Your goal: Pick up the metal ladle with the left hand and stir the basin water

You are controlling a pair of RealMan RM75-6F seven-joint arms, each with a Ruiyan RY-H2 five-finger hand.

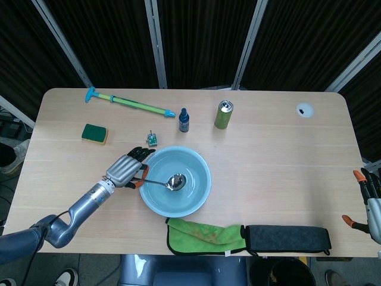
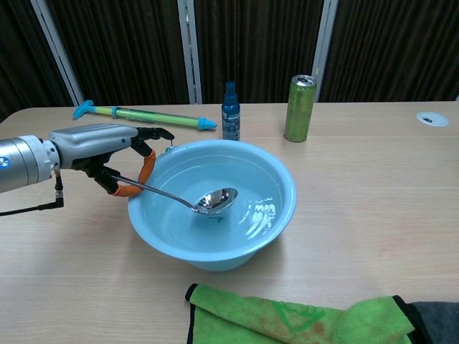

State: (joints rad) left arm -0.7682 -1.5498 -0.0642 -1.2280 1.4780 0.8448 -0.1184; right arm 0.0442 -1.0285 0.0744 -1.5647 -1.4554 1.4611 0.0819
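My left hand (image 1: 126,169) (image 2: 100,145) grips the metal ladle's handle just left of the light blue basin (image 1: 202,193) (image 2: 283,215). The ladle (image 1: 177,181) (image 2: 216,200) slopes down over the basin's left rim, and its shiny bowl lies in the water near the middle. Small ripples show on the water beside it. My right hand (image 1: 372,199) is at the far right edge of the head view, off the table, fingers apart and holding nothing.
A green cloth (image 1: 202,233) (image 2: 287,315) and a dark pouch (image 1: 289,238) lie along the front edge. Behind the basin stand a blue bottle (image 1: 184,120) (image 2: 231,111), a green can (image 1: 224,114) (image 2: 300,107) and a small green part (image 1: 152,140). A green-blue pump (image 1: 128,103) and sponge (image 1: 94,133) lie far left.
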